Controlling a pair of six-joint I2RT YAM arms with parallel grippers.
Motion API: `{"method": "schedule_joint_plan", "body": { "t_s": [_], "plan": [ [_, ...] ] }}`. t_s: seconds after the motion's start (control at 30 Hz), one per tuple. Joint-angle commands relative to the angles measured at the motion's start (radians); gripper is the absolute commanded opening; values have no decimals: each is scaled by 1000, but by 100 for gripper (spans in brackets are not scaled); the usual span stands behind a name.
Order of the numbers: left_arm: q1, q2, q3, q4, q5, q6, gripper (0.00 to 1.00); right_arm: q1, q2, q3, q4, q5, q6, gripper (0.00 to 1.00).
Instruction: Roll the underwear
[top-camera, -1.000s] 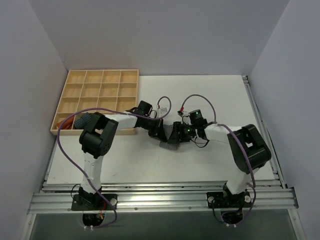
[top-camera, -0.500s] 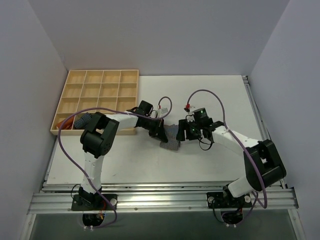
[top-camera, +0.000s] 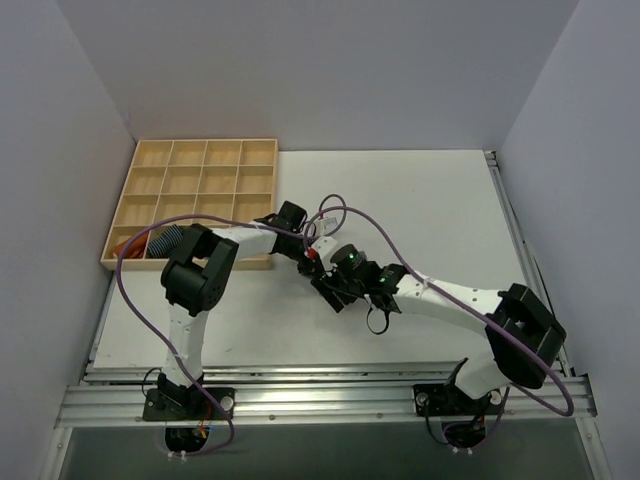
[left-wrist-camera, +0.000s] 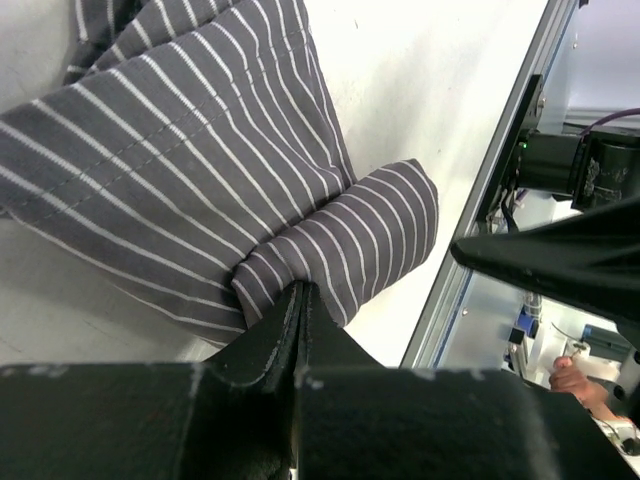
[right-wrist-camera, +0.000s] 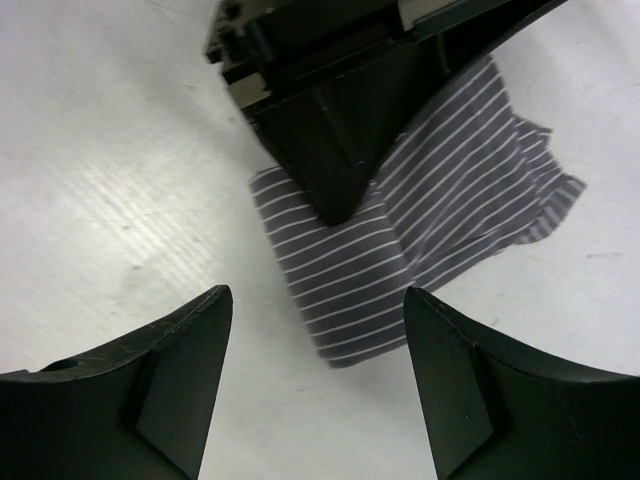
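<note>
**Rolling is only just beginning: one end of the underwear is turning over, and the rest is lying flat.**
Top view: both arms are meeting mid-tabletop, away from every edge, and are hiding the underwear. Left wrist: the left gripper is clenching a small folded-over end, with the rest lying rumpled and flat beyond it. Right wrist: the right gripper is hovering released, jaws wide over that fold and touching nothing. By my judgement, nearly the whole length is waiting to be rolled.

The left tool and right tool meet over the bench. A compartmented tray lies well to their left.
</note>
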Motion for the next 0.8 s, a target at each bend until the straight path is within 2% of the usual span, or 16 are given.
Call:
{"method": "schedule_joint_plan", "body": {
  "t_s": [0.0,0.17,0.4,0.77],
  "plan": [
    [-17,59,-44,-165,-129,99,2,21,62,53,-13,165,-120,65],
    [-8,53,-60,-194,-119,120,2,35,143,105,-84,153,-249,65],
    [-8,51,-54,-208,-111,119,2,46,203,161,-147,123,-340,65],
    [-8,62,-48,-222,-111,122,2,69,172,130,-161,-2,-318,65]
  ]
}}
